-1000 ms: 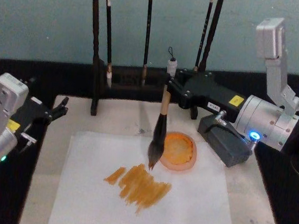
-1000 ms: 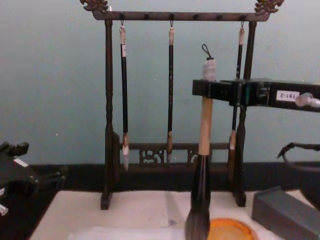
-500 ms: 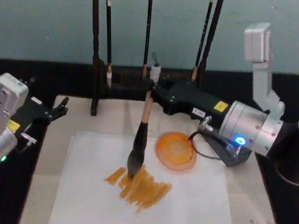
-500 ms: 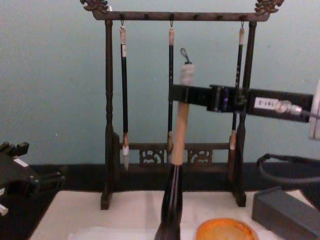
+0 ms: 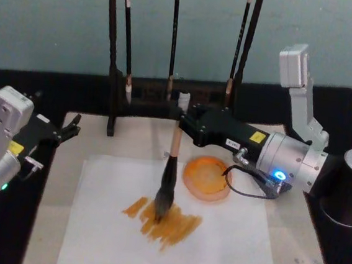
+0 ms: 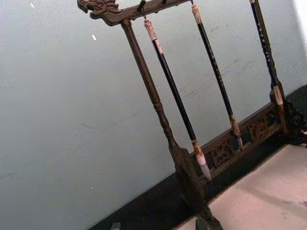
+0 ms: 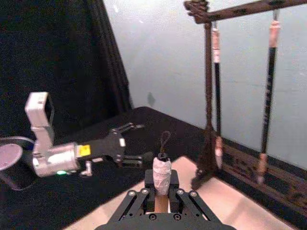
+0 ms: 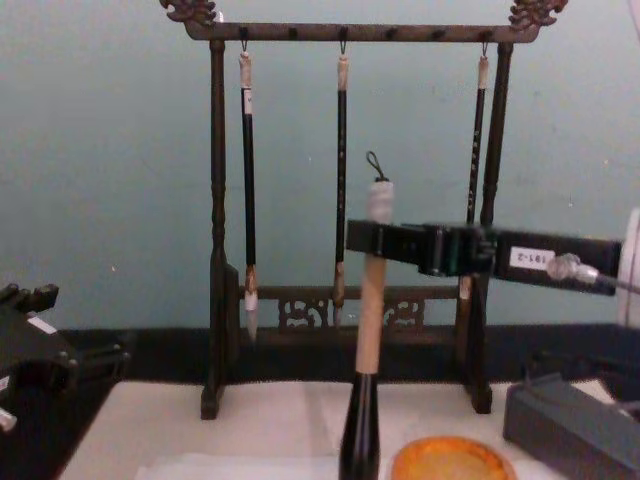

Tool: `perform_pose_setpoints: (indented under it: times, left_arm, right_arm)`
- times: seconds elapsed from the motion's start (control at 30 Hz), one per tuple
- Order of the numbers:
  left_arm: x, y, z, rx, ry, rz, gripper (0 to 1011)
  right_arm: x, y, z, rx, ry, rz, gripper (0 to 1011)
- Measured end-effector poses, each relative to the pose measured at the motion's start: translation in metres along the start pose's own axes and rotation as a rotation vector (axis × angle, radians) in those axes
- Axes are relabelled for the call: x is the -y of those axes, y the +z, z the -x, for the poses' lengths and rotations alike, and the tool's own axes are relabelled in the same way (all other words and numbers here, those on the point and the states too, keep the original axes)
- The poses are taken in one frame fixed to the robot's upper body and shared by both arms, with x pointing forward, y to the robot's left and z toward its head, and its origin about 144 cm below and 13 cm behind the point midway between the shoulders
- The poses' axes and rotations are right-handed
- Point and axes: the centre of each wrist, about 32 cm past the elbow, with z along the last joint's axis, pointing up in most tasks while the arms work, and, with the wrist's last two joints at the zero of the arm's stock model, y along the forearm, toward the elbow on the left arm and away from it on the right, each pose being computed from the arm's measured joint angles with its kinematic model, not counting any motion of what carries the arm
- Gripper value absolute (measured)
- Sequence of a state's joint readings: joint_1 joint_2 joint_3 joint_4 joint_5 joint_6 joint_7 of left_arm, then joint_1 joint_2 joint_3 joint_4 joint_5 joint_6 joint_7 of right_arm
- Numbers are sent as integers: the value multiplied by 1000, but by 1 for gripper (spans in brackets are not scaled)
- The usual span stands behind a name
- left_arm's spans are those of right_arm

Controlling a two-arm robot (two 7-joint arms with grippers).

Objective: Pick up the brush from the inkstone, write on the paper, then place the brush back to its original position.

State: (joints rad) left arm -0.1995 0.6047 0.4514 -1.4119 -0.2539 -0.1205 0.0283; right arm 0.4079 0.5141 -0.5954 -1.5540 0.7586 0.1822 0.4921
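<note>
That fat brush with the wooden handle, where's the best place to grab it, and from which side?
High on the tan handle, just under the wrapped top, coming in sideways from the robot's right. The brush stands upright, tip on the paper, and the right claw pinches it there, well clear of the bristles. The left claw sits parked.

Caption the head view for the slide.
Right gripper holds the brush, tip on orange strokes on the paper; left gripper idle at left.
</note>
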Motion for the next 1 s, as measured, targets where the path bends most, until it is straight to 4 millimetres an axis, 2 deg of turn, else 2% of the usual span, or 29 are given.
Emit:
perform_pose_setpoints:
  times: [0.5,1.0]
  left_arm:
    - [0,0,0,0,0,0,1010]
    - [0,0,0,0,0,0,1010]
  right_arm:
    - [10,0,-6,31,-73,-13,156]
    - [4,8,4,36,-12,-43,156]
